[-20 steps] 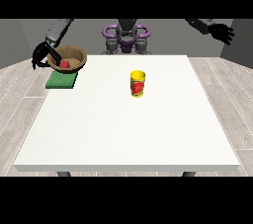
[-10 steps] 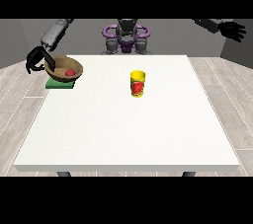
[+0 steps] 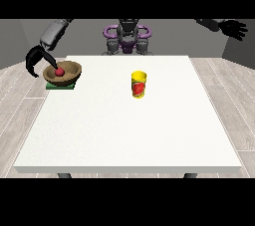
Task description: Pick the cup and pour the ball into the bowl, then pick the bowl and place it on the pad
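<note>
Fingers of the hand at the view's left [image 3: 38, 60] spread apart at nine o'clock of the brown wooden bowl [image 3: 63, 73], which holds the red ball [image 3: 59, 71] and sits on the green square pad [image 3: 61, 85], apparently letting go.

Soft, even light fills the room. The white surface [image 3: 129, 125] looks bright, with no glare and only faint shadows.

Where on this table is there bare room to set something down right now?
Bare: the near half in front of the yellow cup, the strip right of it, and the stretch between cup and bowl. Crowded: the far corner at the view's left, where bowl, green pad and a hand sit.
</note>
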